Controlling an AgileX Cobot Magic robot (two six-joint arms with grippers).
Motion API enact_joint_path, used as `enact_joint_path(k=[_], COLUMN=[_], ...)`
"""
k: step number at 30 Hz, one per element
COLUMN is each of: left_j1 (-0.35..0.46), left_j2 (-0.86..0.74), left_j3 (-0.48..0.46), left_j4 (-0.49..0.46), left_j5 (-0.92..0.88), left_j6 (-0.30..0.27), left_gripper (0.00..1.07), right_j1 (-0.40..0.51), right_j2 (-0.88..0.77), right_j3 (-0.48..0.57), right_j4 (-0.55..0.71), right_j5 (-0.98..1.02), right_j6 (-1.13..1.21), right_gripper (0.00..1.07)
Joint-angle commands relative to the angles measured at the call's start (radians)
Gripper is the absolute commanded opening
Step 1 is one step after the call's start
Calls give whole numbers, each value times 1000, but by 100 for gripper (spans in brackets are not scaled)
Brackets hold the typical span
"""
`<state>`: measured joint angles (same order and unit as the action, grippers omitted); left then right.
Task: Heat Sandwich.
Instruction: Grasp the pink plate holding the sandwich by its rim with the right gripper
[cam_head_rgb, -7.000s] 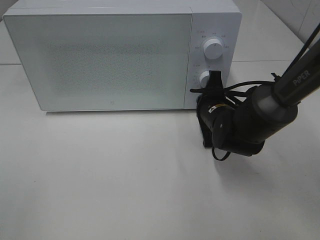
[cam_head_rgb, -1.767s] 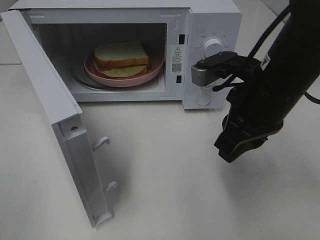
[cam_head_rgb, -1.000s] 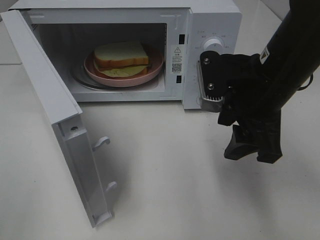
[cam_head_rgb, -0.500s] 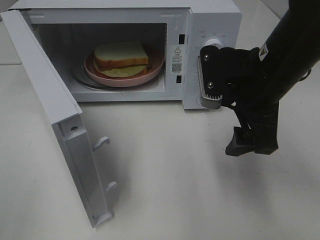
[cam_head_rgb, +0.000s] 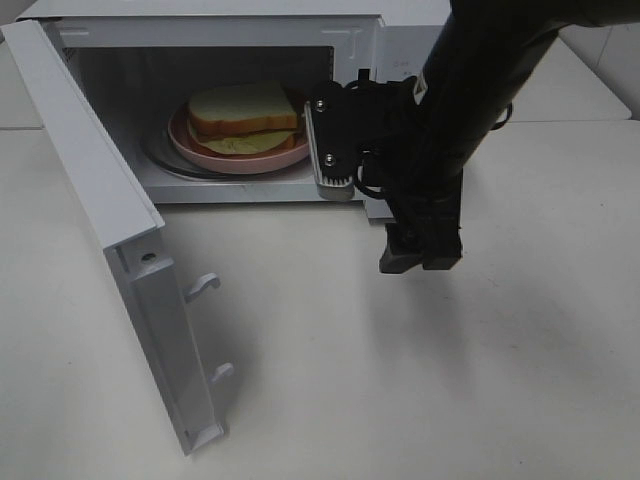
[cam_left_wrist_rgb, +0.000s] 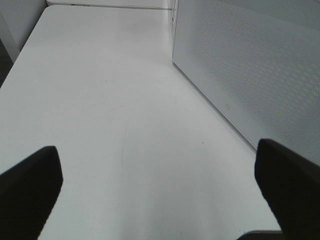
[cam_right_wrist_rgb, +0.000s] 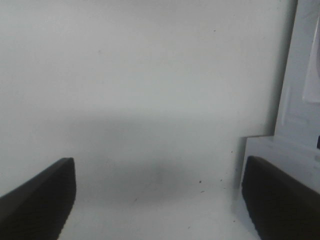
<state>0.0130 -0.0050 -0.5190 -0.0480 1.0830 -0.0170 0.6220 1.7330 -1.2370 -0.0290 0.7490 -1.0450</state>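
The microwave (cam_head_rgb: 250, 110) stands in the upper half of the high view with its door (cam_head_rgb: 120, 240) swung wide to the lower left, and the sandwich (cam_head_rgb: 243, 115) sits on a pink plate (cam_head_rgb: 200, 148) inside the cavity, upper centre. With the sandwich already inside, the step in hand looks like shutting the door or taking the food out; which one cannot be told. The right gripper (cam_right_wrist_rgb: 160, 200) hangs over the worktop (cam_head_rgb: 400, 380) by the microwave's front, jaws spread wide and empty. The left gripper (cam_left_wrist_rgb: 160, 190) is likewise wide open and holds nothing, facing bare worktop beside the door's outer face. No writing is legible.
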Motion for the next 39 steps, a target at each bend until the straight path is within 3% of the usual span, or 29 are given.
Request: enact_joint_path(k=[1, 20, 39], left_j1=[3, 3, 3], left_j2=[-4, -4, -4], left_j3=[3, 3, 3], left_j4=[-5, -5, -5], left_j5=[-14, -14, -14], left_j6=[-2, -2, -2], left_gripper=[100, 100, 100], right_j1=[9, 55, 55], right_j2=[41, 247, 471], right_j3=[-62, -353, -549], right_j4=[-12, -81, -81], right_j5=[-1, -75, -134], right_j6=[-12, 33, 41], right_gripper=[85, 81, 77])
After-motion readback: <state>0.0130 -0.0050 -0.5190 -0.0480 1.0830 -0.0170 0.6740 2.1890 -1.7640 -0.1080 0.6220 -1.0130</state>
